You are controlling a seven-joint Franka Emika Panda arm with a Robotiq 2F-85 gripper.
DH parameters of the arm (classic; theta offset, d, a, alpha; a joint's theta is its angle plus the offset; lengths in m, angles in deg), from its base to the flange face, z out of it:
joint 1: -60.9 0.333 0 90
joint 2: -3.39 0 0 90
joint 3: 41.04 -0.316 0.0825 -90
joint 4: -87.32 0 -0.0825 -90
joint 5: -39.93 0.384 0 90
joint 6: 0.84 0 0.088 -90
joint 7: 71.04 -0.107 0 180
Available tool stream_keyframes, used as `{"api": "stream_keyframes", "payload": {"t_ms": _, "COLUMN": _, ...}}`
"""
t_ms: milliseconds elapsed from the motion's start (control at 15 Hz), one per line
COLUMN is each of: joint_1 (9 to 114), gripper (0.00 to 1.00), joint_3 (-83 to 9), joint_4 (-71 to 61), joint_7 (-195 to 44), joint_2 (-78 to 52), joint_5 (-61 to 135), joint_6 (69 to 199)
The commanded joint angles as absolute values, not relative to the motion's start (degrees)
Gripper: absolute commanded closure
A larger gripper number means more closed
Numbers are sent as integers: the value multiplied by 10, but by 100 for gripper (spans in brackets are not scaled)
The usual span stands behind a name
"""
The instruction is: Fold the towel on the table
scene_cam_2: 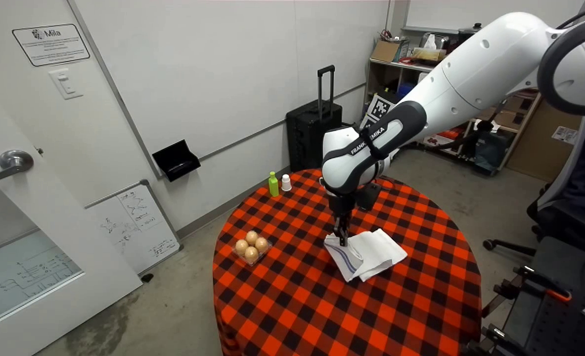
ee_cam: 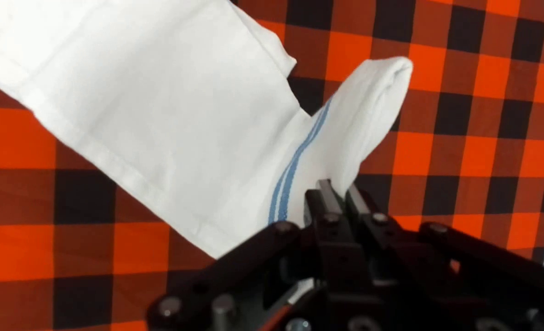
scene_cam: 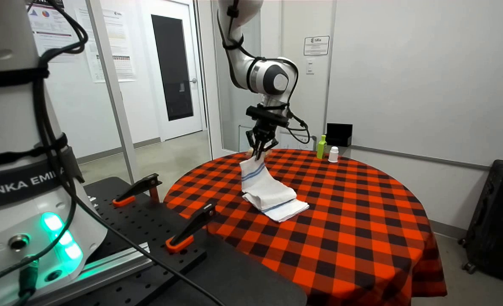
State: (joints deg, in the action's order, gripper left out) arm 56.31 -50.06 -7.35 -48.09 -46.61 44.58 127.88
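The towel [scene_cam: 272, 191] is a white cloth with blue stripes on the table [scene_cam: 353, 221] with its red-and-black checked cover. It also shows in the other views [scene_cam_2: 377, 252] [ee_cam: 161, 115]. One striped end is raised off the table; the rest lies in layers with a second blue line near the other end. My gripper [scene_cam: 257, 156] points down at the raised end. In the wrist view its fingertips [ee_cam: 340, 191] are close together and pinch an edge of the towel, with a loop of cloth standing up beyond them. In an exterior view the gripper [scene_cam_2: 342, 242] covers part of that end.
A green bottle [scene_cam_2: 273, 185] and a white bottle [scene_cam_2: 286, 183] stand near the table's edge. A clear pack of eggs [scene_cam_2: 251, 247] lies on the table, apart from the towel. Clamps [scene_cam: 191, 227] stand on the robot's black mount beside the table.
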Motion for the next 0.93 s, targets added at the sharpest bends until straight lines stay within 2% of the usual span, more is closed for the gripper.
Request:
{"api": "stream_keyframes", "payload": {"t_ms": 0, "joint_1": 544, "gripper": 99, "joint_3": -495, "joint_4": -73, "joint_7": -453, "joint_2": -478, "joint_5": 437, "joint_6": 1252}}
{"api": "stream_keyframes", "payload": {"t_ms": 867, "joint_1": 556, "gripper": 99, "joint_3": -425, "joint_4": -208, "joint_7": -476, "joint_2": -408, "joint_5": 325, "joint_6": 1275}}
